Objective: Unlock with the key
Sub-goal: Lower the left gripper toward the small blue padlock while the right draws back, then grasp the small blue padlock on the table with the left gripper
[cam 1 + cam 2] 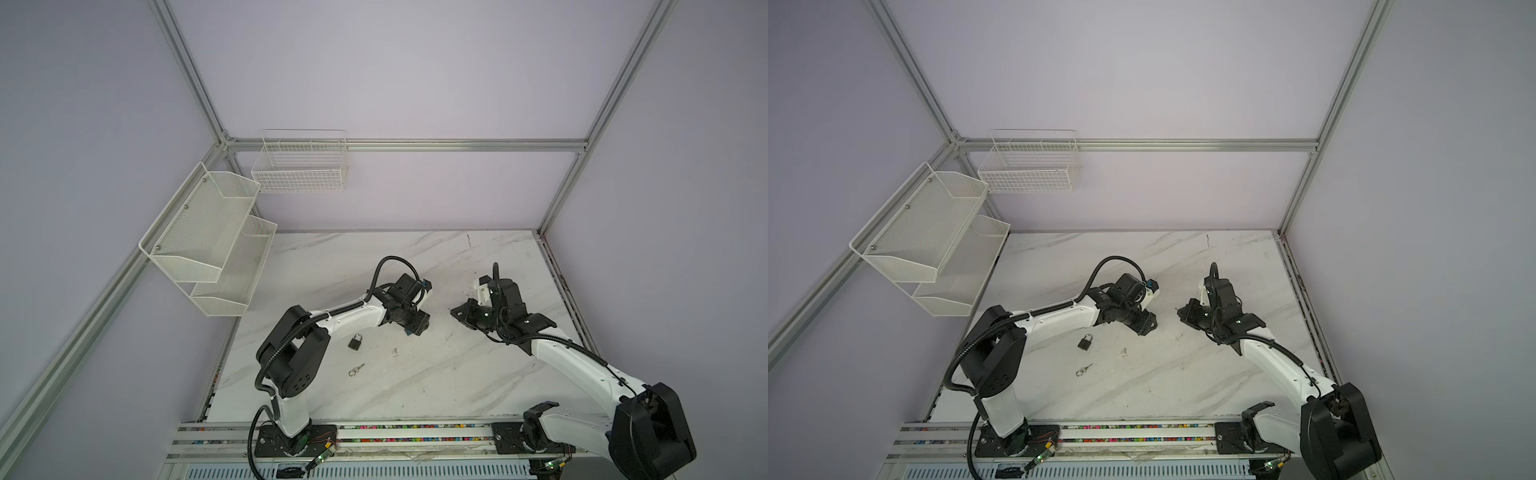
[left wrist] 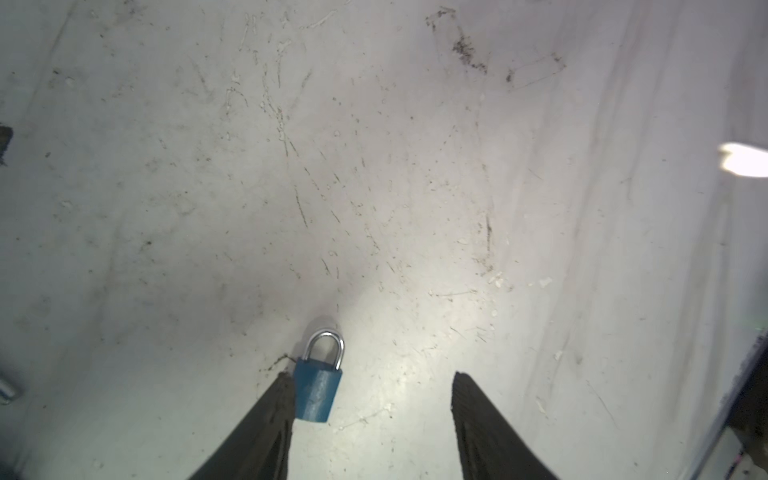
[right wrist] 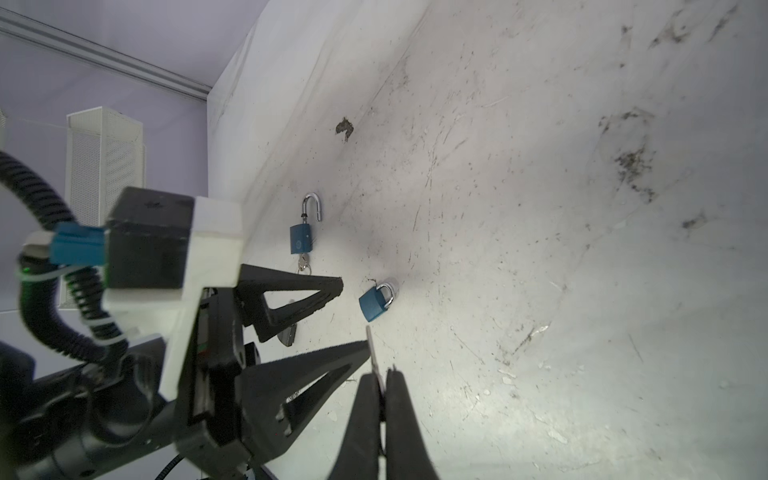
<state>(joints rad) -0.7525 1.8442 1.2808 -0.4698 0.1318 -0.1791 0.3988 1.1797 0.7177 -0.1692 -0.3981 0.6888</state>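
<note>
**Straddling the shut padlock, key at the ready**

Hovering low, the left gripper is holding its jaws wide over the blue padlock. The padlock is lying flat on the surface, shackle closed, just beside one finger.

The right gripper, at 3 o'clock of the left one, is pinching the key in closed jaws, blade jutting out.

Grasping seems to be the step in hand. Next, the left jaws are needing to close on the body and turn its keyway toward the blade.

The left gripper's own bulk is likely crowding that approach. At its 8 o'clock a second padlock is lying with its shackle closed and a spare key near its base.
</note>
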